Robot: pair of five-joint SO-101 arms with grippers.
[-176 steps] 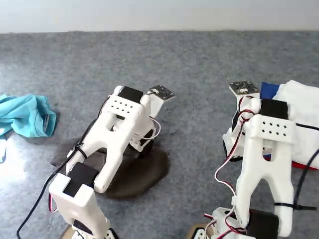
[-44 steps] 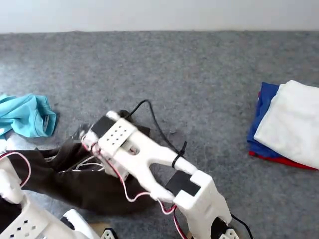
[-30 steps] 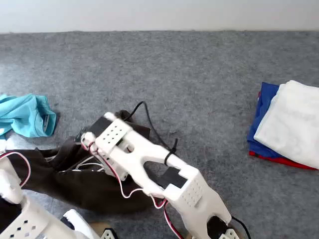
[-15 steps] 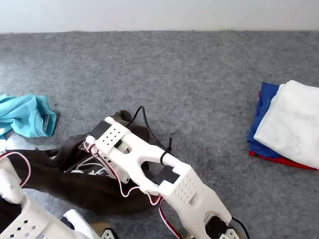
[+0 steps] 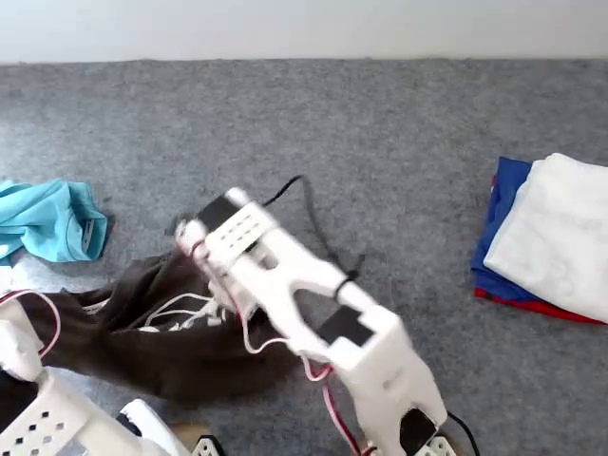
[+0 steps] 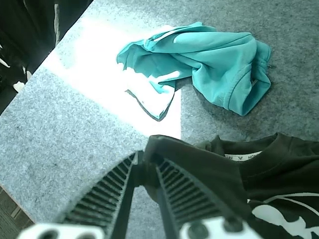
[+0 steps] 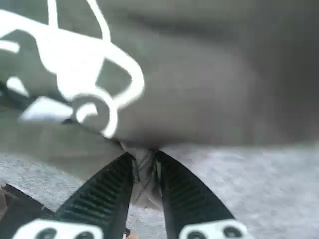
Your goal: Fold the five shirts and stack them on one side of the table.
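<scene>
As the high camera looks down, the right arm (image 5: 304, 294) lies long and low across the grey table (image 5: 380, 133). It runs from the lower right of the frame up toward the middle left. Its wrist bends down over the dark brown shirt (image 5: 123, 337). That shirt lies crumpled at the lower left, with some white print showing. The left arm (image 5: 33, 418) pokes in at the lower left corner, right by the shirt's edge. A teal shirt (image 5: 52, 223) sits bunched up at the left edge. It is well apart from the stack of folded shirts (image 5: 556, 237) at the right edge, white on top of blue and red.

On the left wrist camera, the left gripper (image 6: 149, 167) has its two fingers squeezed nearly together. They pinch a fold at the edge of the dark brown shirt, near the neck hole. The teal shirt lies on the table past it, partly in a bright patch of light (image 6: 99, 74).

On the right wrist camera, the right gripper (image 7: 143, 169) points at the dark brown shirt. Its fingers are narrow, with a small bit of cloth held between the tips. The white print is just past the tips, and grey table shows beside them.
</scene>
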